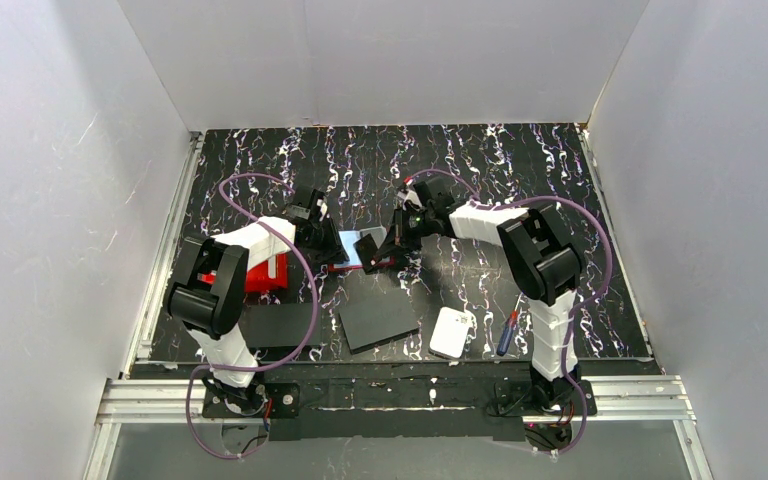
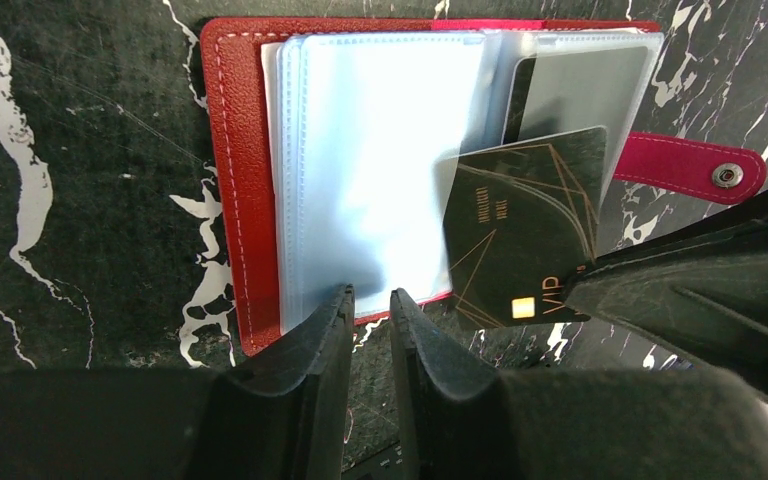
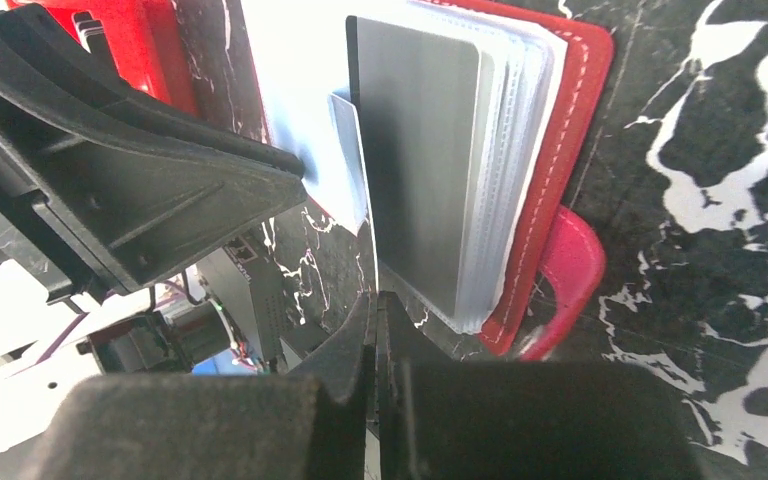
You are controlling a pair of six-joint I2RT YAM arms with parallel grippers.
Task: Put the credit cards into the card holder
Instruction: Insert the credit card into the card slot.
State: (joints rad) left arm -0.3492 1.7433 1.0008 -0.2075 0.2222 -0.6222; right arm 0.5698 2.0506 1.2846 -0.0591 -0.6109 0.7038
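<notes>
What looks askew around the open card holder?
The dark card held by the right gripper lies tilted across the clear sleeves of the card holder, its chip corner hanging past the lower edge, not lined up with any pocket. Nothing else stands out.

Top cam sat high behind arm bases, looked down on whole table [image 1: 560,170], fairly far off. Left wrist cam hung close over open card holder [image 2: 235,200], own fingers [image 2: 315,340] at bottom edge. Right wrist cam was tighter still on same holder. Both wrist views shared dark card [image 2: 525,235], edge-on in right one.
</notes>
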